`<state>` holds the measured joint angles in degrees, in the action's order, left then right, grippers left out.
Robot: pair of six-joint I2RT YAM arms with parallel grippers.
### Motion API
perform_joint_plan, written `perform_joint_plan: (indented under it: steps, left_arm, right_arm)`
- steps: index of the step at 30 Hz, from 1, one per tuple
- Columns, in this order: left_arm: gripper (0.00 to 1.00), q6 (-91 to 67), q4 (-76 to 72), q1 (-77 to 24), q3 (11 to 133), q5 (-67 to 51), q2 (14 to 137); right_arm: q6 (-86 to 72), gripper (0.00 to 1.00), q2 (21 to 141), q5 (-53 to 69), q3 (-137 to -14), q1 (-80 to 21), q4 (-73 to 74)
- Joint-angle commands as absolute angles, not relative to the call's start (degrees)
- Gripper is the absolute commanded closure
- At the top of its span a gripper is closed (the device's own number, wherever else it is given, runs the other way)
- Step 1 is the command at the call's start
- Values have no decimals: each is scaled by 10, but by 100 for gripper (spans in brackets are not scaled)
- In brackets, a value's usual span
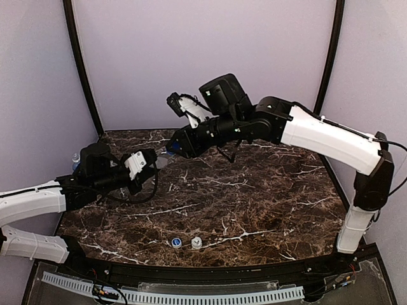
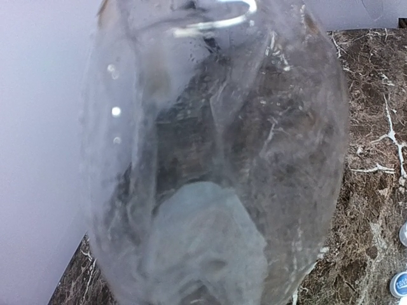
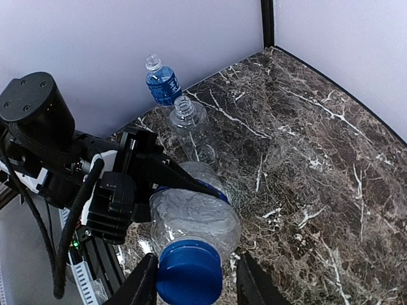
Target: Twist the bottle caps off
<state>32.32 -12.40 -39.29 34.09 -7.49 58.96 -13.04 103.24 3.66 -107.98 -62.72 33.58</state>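
My left gripper is shut on a clear bottle with a blue band and holds it on its side above the table. Its black fingers clamp the bottle's body. The bottle fills the left wrist view and hides those fingers there. The plain blue cap sits on the bottle's neck between the fingers of my right gripper. The left finger touches the cap and the right finger stands a little apart. A blue-and-white cap and a white cap lie loose near the table's front edge.
An uncapped Pepsi-label bottle and an uncapped unlabelled bottle stand by the left wall at the back of the marble table. The two loose caps also show at the right edge of the left wrist view.
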Motion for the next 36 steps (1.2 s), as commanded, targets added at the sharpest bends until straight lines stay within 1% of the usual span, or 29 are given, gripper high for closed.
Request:
perform_joint_plan:
  steps: [1,4,6,7,9,11,14,15,18,21,22,25,28,30,33,36]
  left_arm:
    - [83,325,-142,-395,330,-71,583]
    - [84,327,-145,-395,331,-70,583]
    - [84,327,-143,-394,332,-72,583]
    - [84,327,-141,-395,333,-74,582]
    - [86,329,-127,-394,334,-89,582]
    - [87,341,-96,-395,337,-129,577]
    - [87,371,-24,-395,347,-244,575]
    - [87,384,21,-395,352,-264,575]
    - [86,405,78,-394,355,-316,575]
    - [86,439,118,-394,349,-322,573]
    - [87,444,124,-394,348,-320,573]
    - [87,460,137,-395,346,-317,572]
    - [87,463,136,-394,345,-318,573]
    - [87,458,127,-395,343,-313,573]
    - [88,395,67,-395,336,-266,568]
    - [88,322,-12,-394,333,-214,562]
  right_arm:
    - [-125,66,1043,53,-1096,-629,339]
    - [-113,80,1051,72,-1099,-629,349]
    - [-94,95,1054,101,-1101,-628,355]
    - [-77,100,1053,119,-1100,-628,358]
    - [-19,100,1047,174,-1087,-629,360]
    - [61,100,1029,233,-1054,-636,359]
    - [196,100,995,270,-1001,-662,360]
    - [241,100,983,268,-984,-671,360]
    - [360,100,946,246,-938,-690,359]
    - [466,100,912,204,-893,-711,349]
    - [492,100,904,173,-879,-718,338]
    - [534,100,880,113,-851,-728,300]
    - [542,100,858,78,-829,-729,258]
    - [517,100,849,52,-817,-728,226]
    - [398,100,850,5,-817,-710,214]
    - [266,100,858,2,-811,-678,276]
